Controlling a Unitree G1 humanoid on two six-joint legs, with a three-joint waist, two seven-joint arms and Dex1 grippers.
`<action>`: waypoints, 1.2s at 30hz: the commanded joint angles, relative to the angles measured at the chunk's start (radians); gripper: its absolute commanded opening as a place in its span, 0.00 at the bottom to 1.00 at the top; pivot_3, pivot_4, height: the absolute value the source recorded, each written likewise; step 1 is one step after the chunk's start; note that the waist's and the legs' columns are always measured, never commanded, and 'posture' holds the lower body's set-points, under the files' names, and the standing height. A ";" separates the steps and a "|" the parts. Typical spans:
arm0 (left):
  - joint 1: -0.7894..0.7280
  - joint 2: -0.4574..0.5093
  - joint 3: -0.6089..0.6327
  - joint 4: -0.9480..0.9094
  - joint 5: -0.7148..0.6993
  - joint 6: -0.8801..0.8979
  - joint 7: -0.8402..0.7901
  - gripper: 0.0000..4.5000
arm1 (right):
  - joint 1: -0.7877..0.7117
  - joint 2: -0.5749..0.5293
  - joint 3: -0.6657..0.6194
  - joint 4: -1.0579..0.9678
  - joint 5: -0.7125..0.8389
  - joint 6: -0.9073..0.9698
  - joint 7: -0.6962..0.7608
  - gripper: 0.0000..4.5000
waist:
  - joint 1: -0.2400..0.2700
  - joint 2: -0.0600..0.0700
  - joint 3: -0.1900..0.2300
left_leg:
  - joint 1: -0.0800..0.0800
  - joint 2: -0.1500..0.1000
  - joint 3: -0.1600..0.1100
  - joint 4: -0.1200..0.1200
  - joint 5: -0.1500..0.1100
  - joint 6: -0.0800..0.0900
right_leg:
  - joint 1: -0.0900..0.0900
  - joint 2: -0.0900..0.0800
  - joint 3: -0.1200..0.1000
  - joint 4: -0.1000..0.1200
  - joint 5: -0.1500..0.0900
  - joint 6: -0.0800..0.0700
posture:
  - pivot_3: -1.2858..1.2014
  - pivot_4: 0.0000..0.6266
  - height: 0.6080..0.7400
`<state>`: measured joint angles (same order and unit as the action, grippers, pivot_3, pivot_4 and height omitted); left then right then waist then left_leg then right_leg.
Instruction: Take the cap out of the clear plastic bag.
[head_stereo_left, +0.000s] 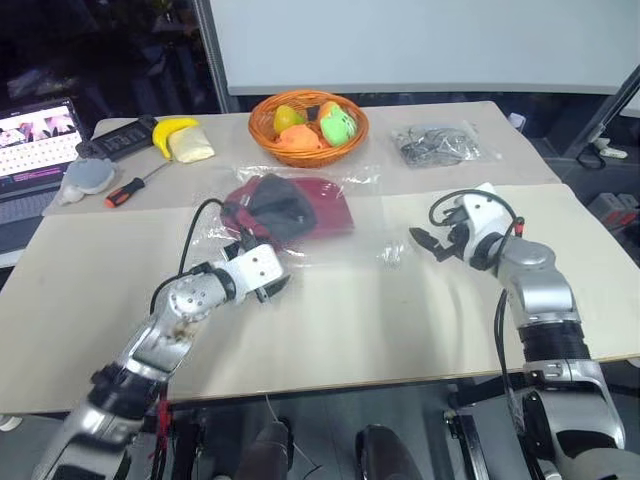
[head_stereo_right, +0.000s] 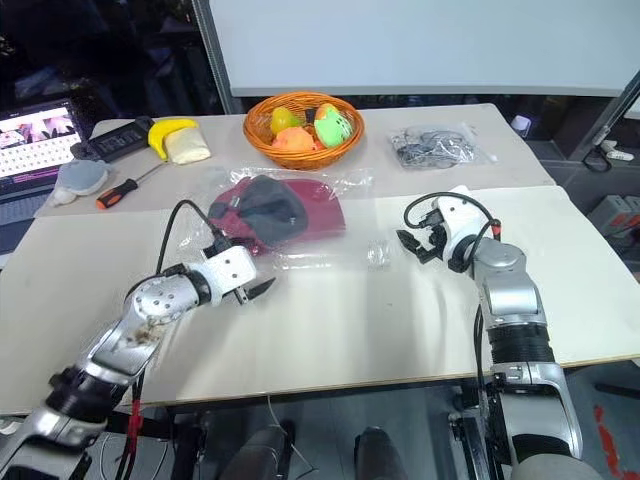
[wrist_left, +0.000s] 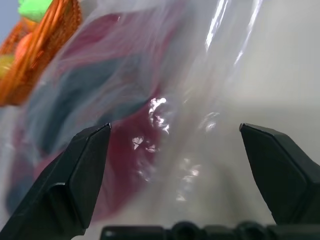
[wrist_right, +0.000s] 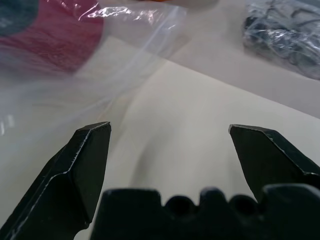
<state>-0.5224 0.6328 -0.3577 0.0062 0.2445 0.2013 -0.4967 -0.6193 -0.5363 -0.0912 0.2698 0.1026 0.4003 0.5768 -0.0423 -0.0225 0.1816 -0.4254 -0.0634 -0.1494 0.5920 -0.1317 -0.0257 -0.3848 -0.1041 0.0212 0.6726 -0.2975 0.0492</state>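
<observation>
The dark red cap (head_stereo_left: 290, 207) lies inside the clear plastic bag (head_stereo_left: 368, 218) in the middle of the table, its black lining facing up. My left gripper (head_stereo_left: 268, 287) hovers just in front of the bag's near edge, jaws open and empty; in the left wrist view the bag (wrist_left: 210, 100) and the cap (wrist_left: 125, 150) lie close ahead between the fingers (wrist_left: 80, 175). My right gripper (head_stereo_left: 424, 243) stands open and empty to the right of the bag, beside its right edge (wrist_right: 145, 50).
An orange basket (head_stereo_left: 308, 126) of toy fruit sits behind the bag. A smaller clear bag of grey items (head_stereo_left: 437, 144) lies at the back right. A banana (head_stereo_left: 170, 131), a screwdriver (head_stereo_left: 135, 185) and a laptop (head_stereo_left: 35, 150) are at the back left.
</observation>
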 joint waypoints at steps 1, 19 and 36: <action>-0.100 -0.027 -0.081 0.130 0.159 -0.055 0.035 0.99 | 0.020 -0.011 -0.038 -0.087 0.025 0.032 -0.026 1.00 | 0.000 0.000 0.000 | -0.001 0.000 0.000 0.000 0.000 0.000 | 0.000 0.000 0.000 0.000 0.000 0.000 | 0.52 0.24 1.00; -0.397 -0.223 -0.202 0.859 0.394 -0.275 0.265 0.28 | 0.048 0.014 -0.061 -0.176 0.060 0.083 -0.088 1.00 | -0.007 0.000 -0.001 | 0.010 -0.001 0.000 0.009 0.001 0.001 | 0.012 -0.002 -0.001 0.007 -0.005 0.010 | 0.52 0.24 1.00; -0.329 -0.090 -0.161 0.725 0.412 -0.536 0.385 0.01 | 0.019 0.049 -0.046 -0.180 0.060 0.089 -0.106 1.00 | -0.014 0.004 -0.003 | 0.011 -0.002 0.000 0.008 0.001 0.001 | 0.012 -0.002 0.000 0.007 -0.005 0.011 | 0.52 0.24 1.00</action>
<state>-0.8740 0.4633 -0.5316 0.7651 0.6309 -0.2180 -0.1590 -0.5739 -0.4831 -0.1257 0.1383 0.1454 0.4901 0.4782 -0.0562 -0.0184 0.1790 -0.4153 -0.0649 -0.1497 0.5998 -0.1309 -0.0244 -0.3740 -0.1058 0.0212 0.6796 -0.3020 0.0598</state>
